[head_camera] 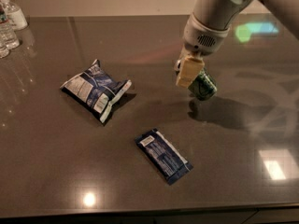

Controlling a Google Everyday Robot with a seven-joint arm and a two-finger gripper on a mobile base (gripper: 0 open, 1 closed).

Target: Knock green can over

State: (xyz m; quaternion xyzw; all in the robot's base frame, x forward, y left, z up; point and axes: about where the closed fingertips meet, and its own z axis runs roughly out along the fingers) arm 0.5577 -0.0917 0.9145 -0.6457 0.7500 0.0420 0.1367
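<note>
Toward the far right part of the dark, glossy table (56, 171), in the 1 camera view we have, we see the robot's white arm (210, 17) reaching down from the top right of the frame. The gripper (189, 74) is at its lower end, showing pale cream against the dark surface. It hangs just above the table, right beside the green can (204, 85) on the can's left side, and appears to touch it. We cannot tell whether the gripper is clenched or released.

The green can is tipped well off upright, leaning away from the gripper toward the right edge of the table. A dark shadow lies on the table just below and to the right of the can. We cannot tell how much of the can rests on the surface.

We see 2 snack packets well apart from the can. A crumpled blue and white chip bag (96, 91) lies toward the left edge. A flat dark blue packet (163, 155) lies nearer the front edge, about mid-table.

Clear bottles (10, 22) stand at the far left corner.
</note>
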